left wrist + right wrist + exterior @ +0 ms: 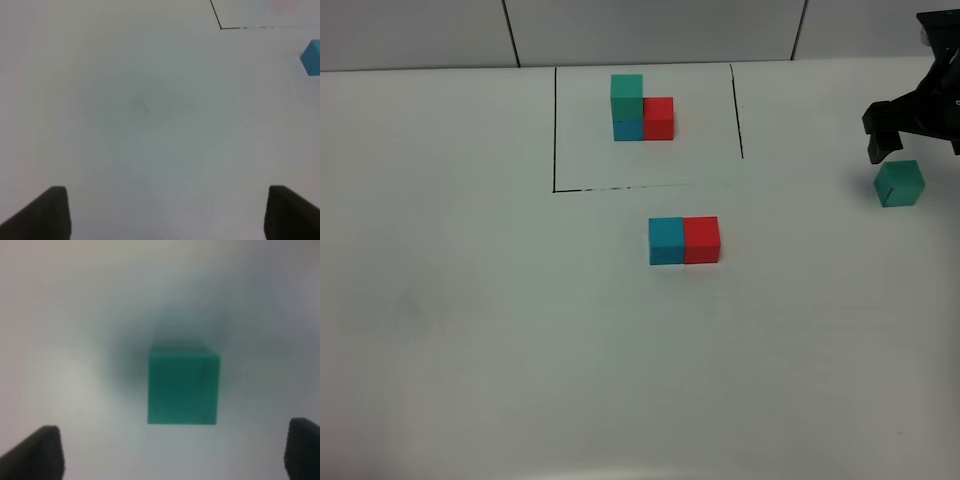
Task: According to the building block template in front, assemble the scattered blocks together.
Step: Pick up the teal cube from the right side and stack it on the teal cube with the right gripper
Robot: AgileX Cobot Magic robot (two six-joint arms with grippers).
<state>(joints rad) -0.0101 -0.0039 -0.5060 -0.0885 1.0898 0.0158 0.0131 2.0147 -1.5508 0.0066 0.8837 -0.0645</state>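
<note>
The building block template (642,110) stands at the back middle, a teal-green cube on a blue one with a red one alongside, inside a thin black line (555,130). Two of the scattered blocks, blue (666,241) and red (701,240), sit touching side by side in front of that frame. The third, teal-green (900,183), lies alone at the far right. My right gripper (918,140) hovers open just behind it. In the right wrist view the teal-green block (183,386) lies ahead of the open right gripper (170,455). My left gripper (167,217) is open and empty, with the blue block (311,57) at the picture's edge.
The white table (470,330) carries only the cubes and the drawn frame. A corner of the black line (220,27) shows in the left wrist view. The left arm is outside the high view.
</note>
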